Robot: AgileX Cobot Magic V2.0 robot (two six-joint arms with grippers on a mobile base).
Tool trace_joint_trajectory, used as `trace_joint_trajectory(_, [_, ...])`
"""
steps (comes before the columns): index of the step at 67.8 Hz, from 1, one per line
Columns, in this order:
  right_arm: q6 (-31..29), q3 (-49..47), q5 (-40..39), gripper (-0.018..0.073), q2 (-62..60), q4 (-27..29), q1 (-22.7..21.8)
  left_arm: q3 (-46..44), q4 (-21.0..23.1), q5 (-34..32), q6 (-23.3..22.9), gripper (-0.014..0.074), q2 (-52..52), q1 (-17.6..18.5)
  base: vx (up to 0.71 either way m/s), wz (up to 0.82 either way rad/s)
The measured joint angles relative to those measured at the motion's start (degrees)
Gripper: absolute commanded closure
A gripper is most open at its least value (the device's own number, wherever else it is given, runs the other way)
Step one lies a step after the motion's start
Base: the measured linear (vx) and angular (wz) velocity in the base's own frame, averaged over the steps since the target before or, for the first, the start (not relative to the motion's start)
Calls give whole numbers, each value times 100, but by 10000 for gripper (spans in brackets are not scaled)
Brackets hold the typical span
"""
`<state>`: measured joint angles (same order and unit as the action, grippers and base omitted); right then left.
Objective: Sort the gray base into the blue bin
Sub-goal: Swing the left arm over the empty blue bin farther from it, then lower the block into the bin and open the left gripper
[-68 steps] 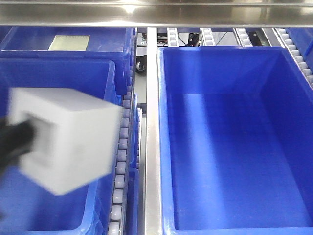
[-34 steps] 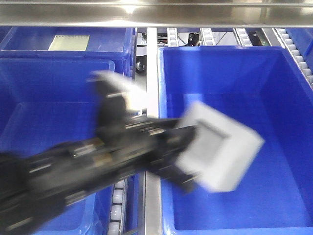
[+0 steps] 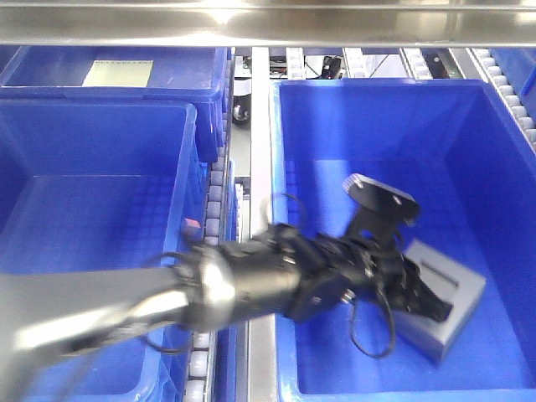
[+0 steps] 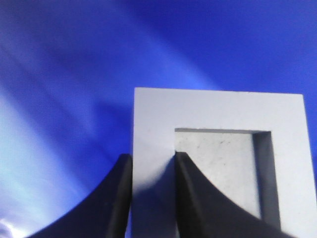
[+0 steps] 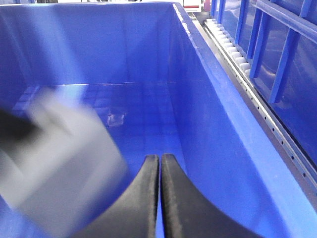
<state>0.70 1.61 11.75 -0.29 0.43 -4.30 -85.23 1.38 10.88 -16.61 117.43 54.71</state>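
Observation:
The gray base (image 3: 459, 303) sits low inside the right-hand blue bin (image 3: 385, 117), near its floor at the front right. My left gripper (image 3: 429, 298) reaches over the divider and is shut on the gray base. In the left wrist view one finger (image 4: 190, 183) stands inside the square recess and the other outside, pinching one wall of the gray base (image 4: 218, 111). My right gripper (image 5: 159, 157) is shut with nothing in it, held outside the blue bin (image 5: 208, 124), at its front. The gray base (image 5: 59, 163) shows blurred to its left.
Another blue bin (image 3: 100, 167) stands at the left, and one behind it holds a pale sheet (image 3: 117, 73). A roller track (image 3: 209, 251) and a metal rail (image 3: 260, 167) run between the bins. A steel bar (image 3: 268, 29) crosses overhead.
My left arm has swung the gray base from above the left bin to the right and down into the right bin.

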Motion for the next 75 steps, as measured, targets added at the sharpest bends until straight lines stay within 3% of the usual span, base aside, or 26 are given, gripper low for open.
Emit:
trace_joint_trajectory(14, [0,0,-2,564,0,0,0,-73,13,172,0,493,220,29,0,0])
trace_joint_trajectory(47, [0,0,-2,564,0,0,0,-121,32,463,-6,190,226,34,0,0])
trace_joint_trajectory(60, [0,0,-2,564,0,0,0,-121,32,601,-6,207,-136,34,0,0])
trace_joint_trajectory(75, [0,0,-2,564,0,0,0,35,-196,798,-6,309,-797,103,0,0])
